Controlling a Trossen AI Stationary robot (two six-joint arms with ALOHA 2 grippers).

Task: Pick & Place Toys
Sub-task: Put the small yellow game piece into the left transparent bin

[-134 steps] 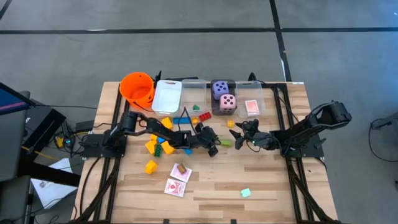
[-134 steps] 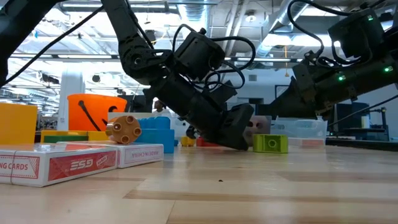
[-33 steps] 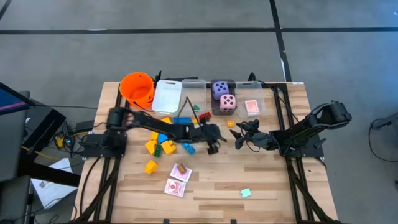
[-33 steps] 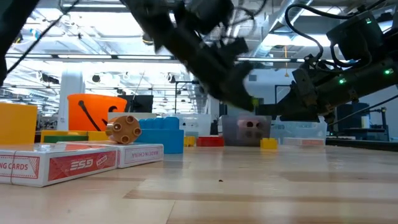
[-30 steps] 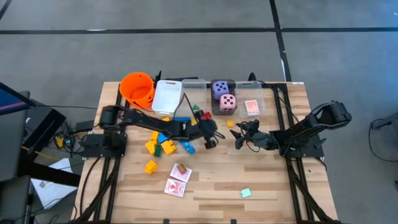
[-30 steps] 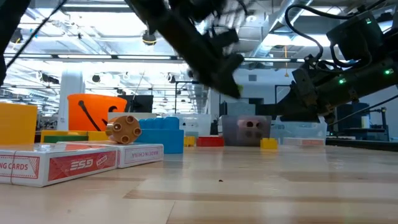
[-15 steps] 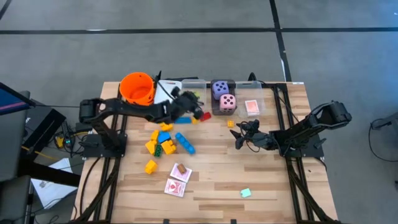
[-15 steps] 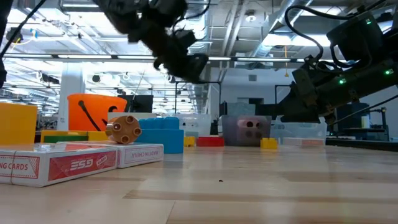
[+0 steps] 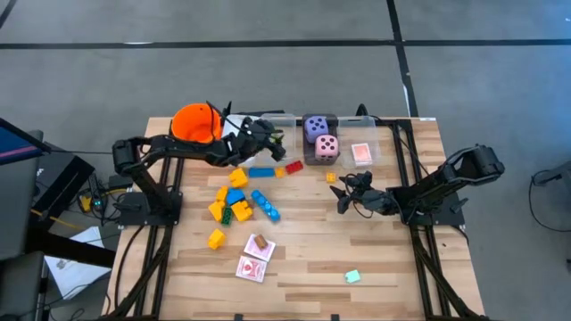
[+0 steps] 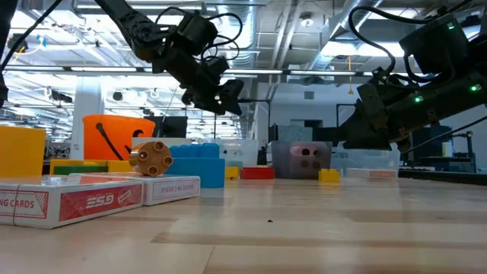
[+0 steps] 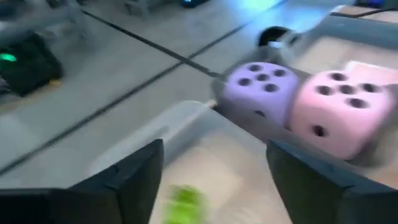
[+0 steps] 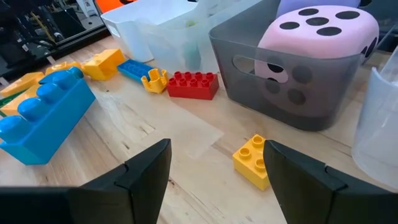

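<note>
Orange bucket (image 9: 197, 124): far left of the back row; not one of our toys, so we leave it.
Left gripper (image 9: 265, 135): raised over the clear bin (image 9: 278, 131) beside the white bin; in its wrist view the fingers are spread with nothing between them, and a green block (image 11: 185, 202) lies in the bin below.
Loose blocks: a yellow block (image 9: 217, 239), a long blue block (image 9: 265, 205) and a red block (image 9: 293, 167) lie scattered on the table (image 9: 393, 259) left of centre. We judge them light, rigid and smooth, so we would pinch across the flat side walls rather than the studs.
Playing cards (image 9: 254, 267): near the front edge, lying flat. We expect the boxes to be thin and slick; a grip across the narrow edges looks safest.
Purple die (image 9: 316, 127) and pink die (image 9: 326, 147): both sit in the grey bin at the back. We judge them soft and squashy, light, and wide for the fingers.
Small yellow block (image 12: 252, 162): on the table just in front of the grey bin, close to our right gripper.
Right gripper (image 9: 343, 193): low over the table right of centre, fingers spread and empty, pointing toward that small yellow block.
</note>
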